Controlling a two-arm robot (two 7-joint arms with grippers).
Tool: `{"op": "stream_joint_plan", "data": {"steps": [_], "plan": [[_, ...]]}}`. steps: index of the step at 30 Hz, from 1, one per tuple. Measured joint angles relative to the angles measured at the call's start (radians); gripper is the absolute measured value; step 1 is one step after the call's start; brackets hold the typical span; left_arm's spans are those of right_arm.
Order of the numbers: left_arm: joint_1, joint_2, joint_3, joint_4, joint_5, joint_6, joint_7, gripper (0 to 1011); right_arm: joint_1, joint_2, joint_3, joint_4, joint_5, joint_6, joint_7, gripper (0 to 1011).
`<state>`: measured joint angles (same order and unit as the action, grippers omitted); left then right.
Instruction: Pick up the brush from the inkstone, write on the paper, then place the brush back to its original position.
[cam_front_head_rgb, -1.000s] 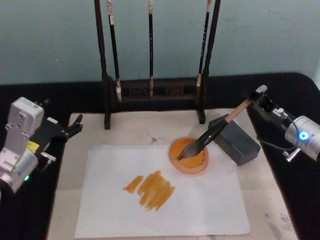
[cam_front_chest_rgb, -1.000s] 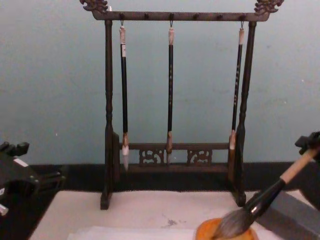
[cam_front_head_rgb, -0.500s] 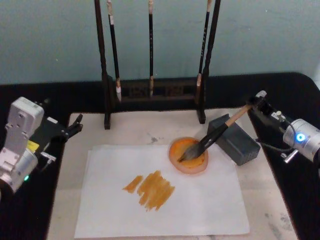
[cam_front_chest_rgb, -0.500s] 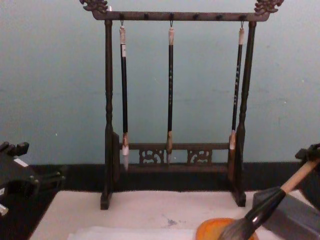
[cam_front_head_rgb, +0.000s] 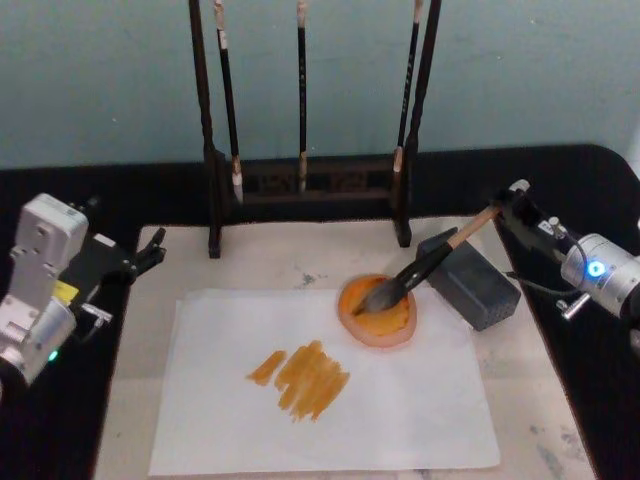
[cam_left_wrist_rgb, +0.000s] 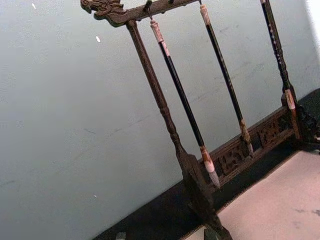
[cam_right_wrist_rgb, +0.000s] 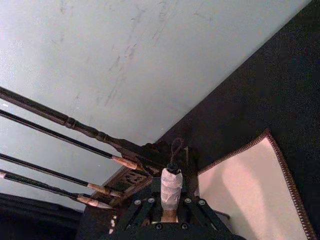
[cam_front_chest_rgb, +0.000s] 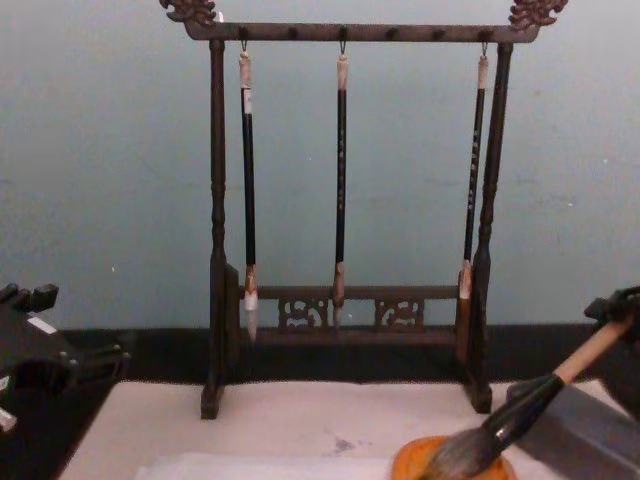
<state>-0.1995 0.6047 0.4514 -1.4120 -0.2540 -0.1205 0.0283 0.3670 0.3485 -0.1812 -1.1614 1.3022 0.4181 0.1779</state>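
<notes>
The brush (cam_front_head_rgb: 425, 265) slants down from my right gripper (cam_front_head_rgb: 512, 203), which is shut on its whitish end cap (cam_right_wrist_rgb: 171, 184). Its bushy tuft (cam_front_chest_rgb: 460, 455) rests in a round orange dish (cam_front_head_rgb: 380, 322). The shaft crosses the left corner of the dark grey inkstone block (cam_front_head_rgb: 472, 285); whether they touch I cannot tell. The white paper (cam_front_head_rgb: 400, 410) lies on the cream mat and carries orange strokes (cam_front_head_rgb: 300, 378). My left gripper (cam_front_head_rgb: 150, 250) hangs parked at the mat's left edge, open and empty.
A dark wooden brush stand (cam_front_head_rgb: 305, 180) with three thin hanging brushes (cam_front_chest_rgb: 341, 180) stands along the mat's far edge. The cream mat (cam_front_head_rgb: 530, 400) lies on a black tabletop (cam_front_head_rgb: 590, 180). A teal wall rises behind.
The right gripper dipped the brush lower into the dish half a second ago. It has since lifted it slightly, the tuft still in the dish. The left arm stayed still.
</notes>
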Motion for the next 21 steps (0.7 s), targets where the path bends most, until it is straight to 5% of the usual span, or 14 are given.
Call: {"op": "stream_joint_plan", "data": {"steps": [21], "plan": [[0.000,0.000,0.000,0.000,0.000,0.000,0.000,1010,0.013,0.025,-0.044,0.013,0.041,-0.007,-0.025,155]]}}
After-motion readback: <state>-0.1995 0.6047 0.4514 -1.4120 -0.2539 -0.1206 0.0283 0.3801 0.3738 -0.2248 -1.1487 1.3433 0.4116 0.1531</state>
